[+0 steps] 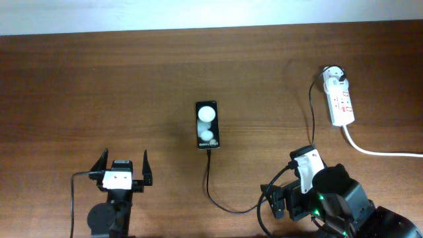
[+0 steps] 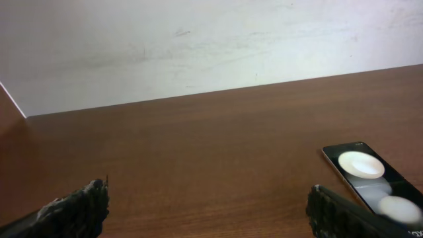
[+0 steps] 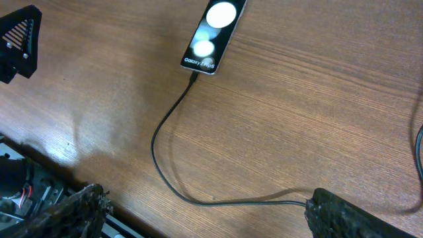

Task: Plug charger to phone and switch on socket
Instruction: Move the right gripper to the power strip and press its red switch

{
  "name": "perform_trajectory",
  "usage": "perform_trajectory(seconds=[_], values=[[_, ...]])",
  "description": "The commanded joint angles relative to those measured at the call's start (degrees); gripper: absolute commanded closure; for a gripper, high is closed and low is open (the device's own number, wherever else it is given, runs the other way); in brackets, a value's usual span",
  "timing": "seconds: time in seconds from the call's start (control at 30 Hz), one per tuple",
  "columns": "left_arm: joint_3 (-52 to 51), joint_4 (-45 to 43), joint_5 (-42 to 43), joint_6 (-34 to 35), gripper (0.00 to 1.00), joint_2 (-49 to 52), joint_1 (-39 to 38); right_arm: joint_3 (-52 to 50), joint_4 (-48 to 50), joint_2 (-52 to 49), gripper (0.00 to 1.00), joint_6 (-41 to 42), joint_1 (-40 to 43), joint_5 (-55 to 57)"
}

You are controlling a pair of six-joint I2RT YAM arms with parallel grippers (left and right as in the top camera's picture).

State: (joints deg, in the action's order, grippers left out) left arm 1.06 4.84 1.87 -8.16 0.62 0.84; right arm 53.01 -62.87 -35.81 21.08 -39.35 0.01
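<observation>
The black phone lies flat mid-table, with two white reflections on its screen; it also shows in the left wrist view and the right wrist view. The charger's thin black cable has its tip in the phone's near end. It loops past my right gripper and runs up to the white plug head, which sits in the white socket strip at the far right. My right gripper is open, with the cable lying on the table well below it. My left gripper is open and empty, to the left of and nearer than the phone.
The socket's thick white cord trails off to the right edge. The brown wooden table ends at a white wall at the back. In the right wrist view my left gripper shows at the top left.
</observation>
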Motion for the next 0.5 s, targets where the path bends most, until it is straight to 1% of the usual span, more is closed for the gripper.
perform_trajectory(seconds=[0.0,0.03,0.13,0.23,0.27,0.3,0.33,0.4,0.43,0.47], values=[[-0.55,-0.24,-0.66,-0.94,0.01,-0.33,0.35,-0.44,0.02,0.42,0.01,0.37,0.48,0.70],[-0.55,-0.24,-0.66,-0.94,0.01,-0.33,0.35,-0.44,0.02,0.42,0.01,0.37,0.48,0.70],[-0.55,-0.24,-0.66,-0.94,0.01,-0.33,0.35,-0.46,5.01,0.37,0.01,0.39,0.44,0.00],[-0.55,-0.24,-0.66,-0.94,0.01,-0.33,0.35,-0.46,7.87,0.20,0.01,0.42,0.44,-14.51],[-0.55,-0.24,-0.66,-0.94,0.01,-0.33,0.35,-0.48,9.46,-0.02,0.01,0.42,0.44,-18.01],[-0.55,-0.24,-0.66,-0.94,0.01,-0.33,0.35,-0.55,10.58,-0.55,0.01,0.39,0.44,-18.43],[-0.55,-0.24,-0.66,-0.94,0.01,-0.33,0.35,-1.38,10.60,-1.64,0.01,0.35,0.44,-18.05],[-0.55,-0.24,-0.66,-0.94,0.01,-0.33,0.35,-5.99,11.39,-4.66,0.01,0.42,0.44,-10.29],[-0.55,-0.24,-0.66,-0.94,0.01,-0.33,0.35,-9.57,13.46,-9.88,0.01,5.81,0.44,-2.84],[-0.55,-0.24,-0.66,-0.94,0.01,-0.33,0.35,-9.18,13.44,-14.16,0.01,8.15,0.46,-0.17]])
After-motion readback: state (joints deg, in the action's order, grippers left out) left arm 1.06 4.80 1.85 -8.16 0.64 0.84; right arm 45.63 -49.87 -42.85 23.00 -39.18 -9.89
